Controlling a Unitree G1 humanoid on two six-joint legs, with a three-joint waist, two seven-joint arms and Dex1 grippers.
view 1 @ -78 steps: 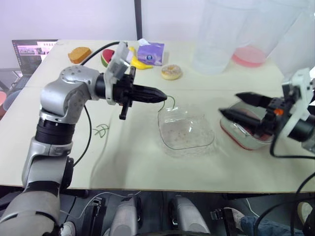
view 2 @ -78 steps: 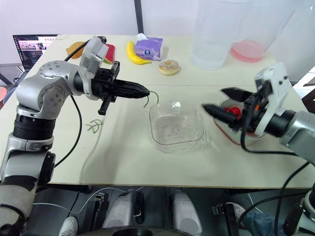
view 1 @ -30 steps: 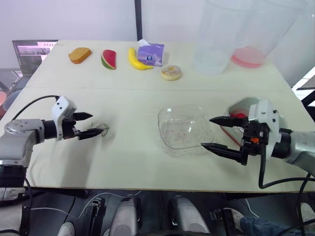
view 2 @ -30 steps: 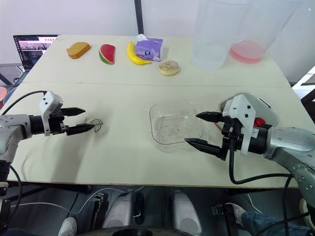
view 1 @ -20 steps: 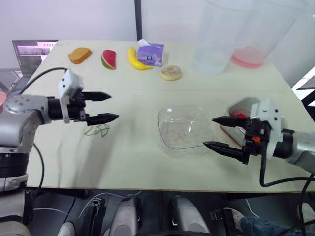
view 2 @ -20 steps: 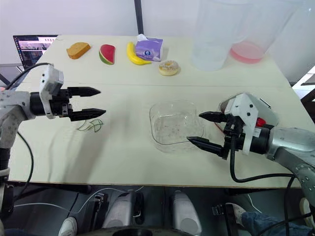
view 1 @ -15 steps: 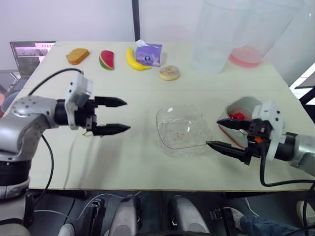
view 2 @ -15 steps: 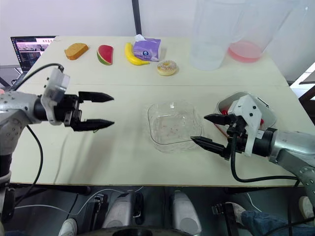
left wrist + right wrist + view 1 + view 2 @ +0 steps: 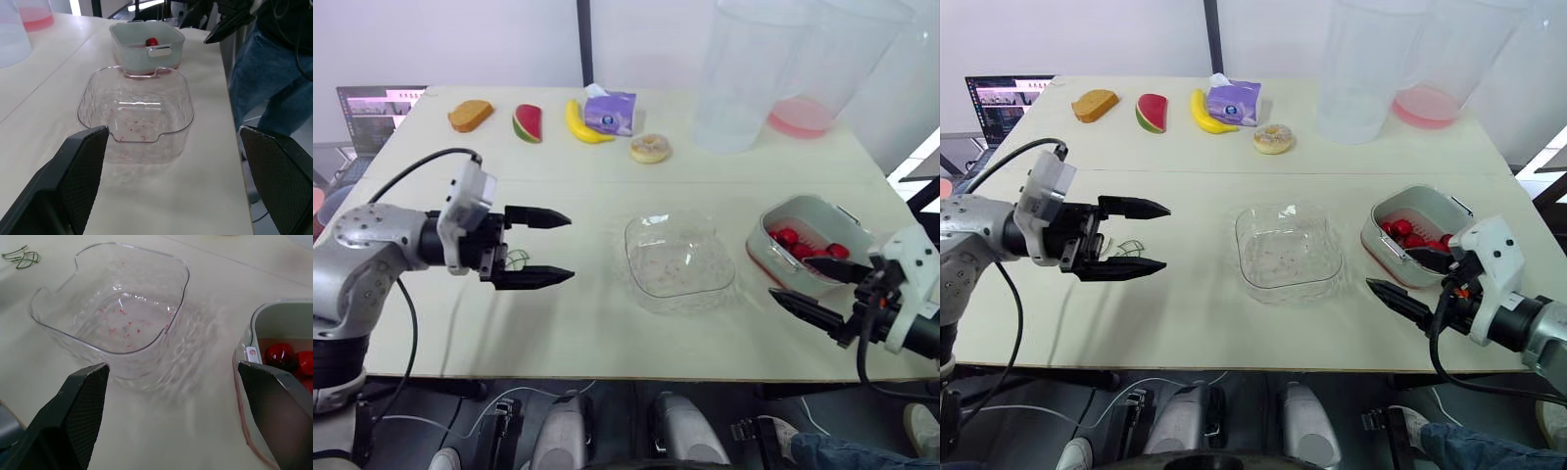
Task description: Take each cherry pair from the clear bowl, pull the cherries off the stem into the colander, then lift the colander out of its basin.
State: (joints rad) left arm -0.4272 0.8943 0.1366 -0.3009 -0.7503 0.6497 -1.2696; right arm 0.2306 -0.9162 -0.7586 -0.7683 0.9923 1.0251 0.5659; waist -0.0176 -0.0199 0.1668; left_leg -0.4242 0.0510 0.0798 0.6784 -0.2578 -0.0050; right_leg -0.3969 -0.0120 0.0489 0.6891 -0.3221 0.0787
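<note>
Both grippers hang empty with jaws spread wide: the left gripper (image 9: 1167, 235) over bare stems (image 9: 22, 257) on the table (image 9: 1234, 147), well apart from the bowl (image 9: 1244, 264), and the right gripper (image 9: 1389, 269) low by the table's near edge, just beside the colander (image 9: 1430, 196), probably placed to take it. The clear bowl in the middle holds no cherry pairs, only red juice specks, so the pulling looks done. The colander sits in its red basin (image 9: 243, 428) with loose red cherries (image 9: 1400, 233) inside, not yet lifted.
</note>
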